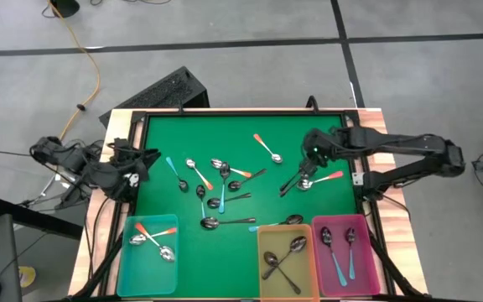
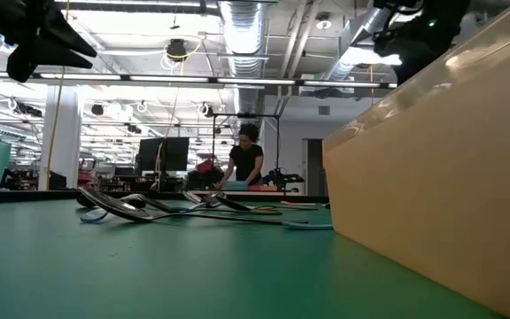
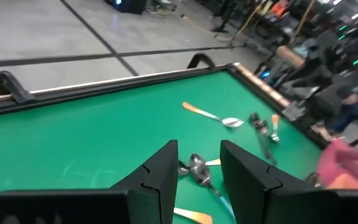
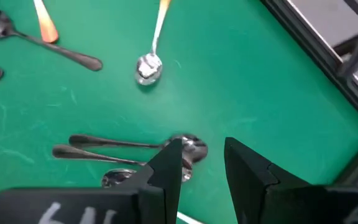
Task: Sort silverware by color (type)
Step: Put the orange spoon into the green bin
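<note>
Several spoons lie flat on the green mat (image 1: 241, 134). A middle cluster (image 1: 218, 183) mixes orange, blue and dark handles, and one orange-handled spoon (image 1: 267, 148) lies apart. My right gripper (image 1: 311, 153) is open and hangs above two dark-handled spoons (image 4: 114, 148) and an orange-handled one (image 1: 329, 177) at the mat's right. Its fingers (image 4: 166, 171) stand over a spoon bowl (image 4: 192, 148) and touch nothing. My left gripper (image 1: 141, 161) is open and empty, raised at the mat's left edge; it also shows in the left wrist view (image 3: 199, 177).
Three bins stand along the near edge. The teal bin (image 1: 126, 256) holds orange-handled spoons, the yellow bin (image 1: 263, 260) dark ones and the pink bin (image 1: 369, 256) blue-handled ones. A raised black rim (image 1: 241, 112) frames the mat. A person (image 2: 247, 159) stands far behind the table.
</note>
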Robot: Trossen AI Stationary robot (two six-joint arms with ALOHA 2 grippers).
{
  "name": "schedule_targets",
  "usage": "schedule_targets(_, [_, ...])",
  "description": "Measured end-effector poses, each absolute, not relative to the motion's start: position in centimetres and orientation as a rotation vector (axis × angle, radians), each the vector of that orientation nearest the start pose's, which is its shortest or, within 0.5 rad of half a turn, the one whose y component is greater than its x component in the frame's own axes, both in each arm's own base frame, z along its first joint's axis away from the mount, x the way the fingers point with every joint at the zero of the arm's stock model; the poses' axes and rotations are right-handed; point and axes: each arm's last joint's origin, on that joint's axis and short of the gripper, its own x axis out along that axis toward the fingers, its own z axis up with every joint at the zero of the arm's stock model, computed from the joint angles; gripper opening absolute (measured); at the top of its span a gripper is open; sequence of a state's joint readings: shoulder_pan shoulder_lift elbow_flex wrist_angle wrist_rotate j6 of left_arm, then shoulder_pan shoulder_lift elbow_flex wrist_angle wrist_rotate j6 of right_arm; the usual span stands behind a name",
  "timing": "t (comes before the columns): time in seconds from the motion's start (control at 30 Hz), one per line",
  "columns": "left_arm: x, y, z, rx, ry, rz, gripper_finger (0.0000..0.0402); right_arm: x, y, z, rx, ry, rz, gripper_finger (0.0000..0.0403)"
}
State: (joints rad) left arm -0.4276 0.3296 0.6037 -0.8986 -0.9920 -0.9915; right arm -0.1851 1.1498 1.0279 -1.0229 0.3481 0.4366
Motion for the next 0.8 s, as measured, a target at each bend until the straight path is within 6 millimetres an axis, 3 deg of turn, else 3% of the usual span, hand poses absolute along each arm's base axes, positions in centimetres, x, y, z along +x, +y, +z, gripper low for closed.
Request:
schedule_targets(0.4, [10.9, -1.2, 25.1, -0.491, 0.327, 0.796, 0.0106, 22.9, -9.0, 26.2, 0.289, 1.08, -0.563, 0.0128])
schedule_targets(0.8, [11.2, 0.1, 26.8, -0.473, 0.337, 0.832, 0.0106, 24.3, -13.5, 21.0, 0.393, 1.256, -0.461, 0.0128])
